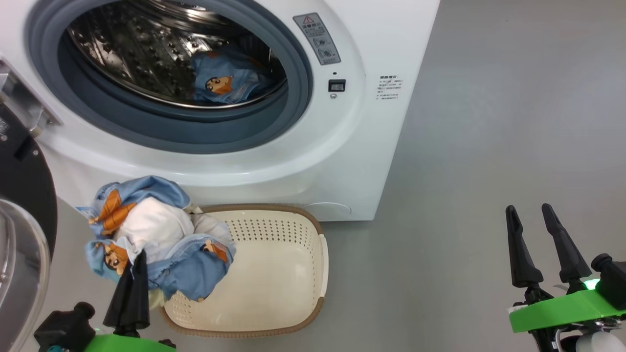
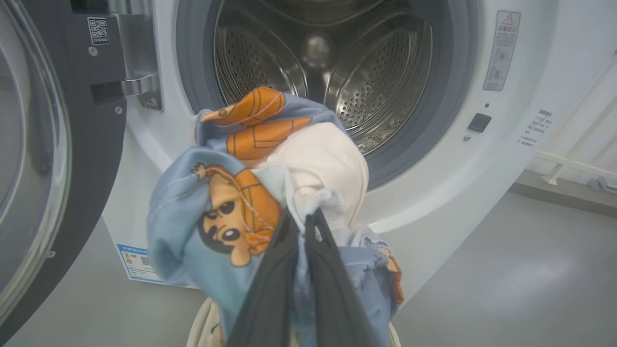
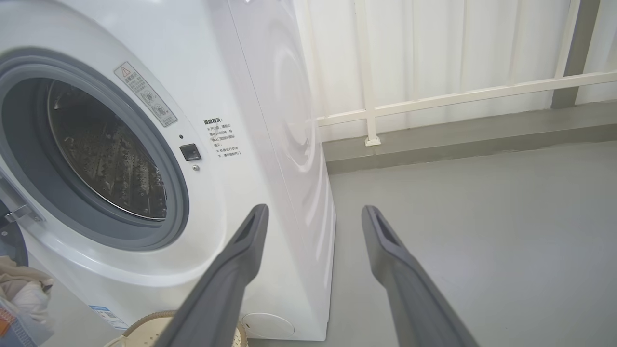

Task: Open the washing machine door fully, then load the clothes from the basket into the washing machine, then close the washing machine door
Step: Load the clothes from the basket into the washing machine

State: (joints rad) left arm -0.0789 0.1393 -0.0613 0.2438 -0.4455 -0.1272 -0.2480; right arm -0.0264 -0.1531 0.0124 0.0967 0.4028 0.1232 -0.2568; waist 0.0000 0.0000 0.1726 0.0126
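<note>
The left fingers (image 1: 131, 298) pinch shut on a blue cartoon-print clothes bundle (image 1: 146, 225), bunched around their tips above the left end of the basket (image 1: 274, 211), before the open washing machine (image 1: 352, 146). A second bundle (image 1: 222, 80) lies in the drum (image 1: 146, 58); the right fingers (image 1: 520, 259) stand spread, empty, well apart.

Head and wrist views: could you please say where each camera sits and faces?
Head view: on the head, looking down at washing machine, basket, both jaws.
Left wrist view: left wrist, facing the drum; shut left jaws hold clothes.
Right wrist view: right wrist, facing the machine's front; open right jaws.
All share the machine.
</note>
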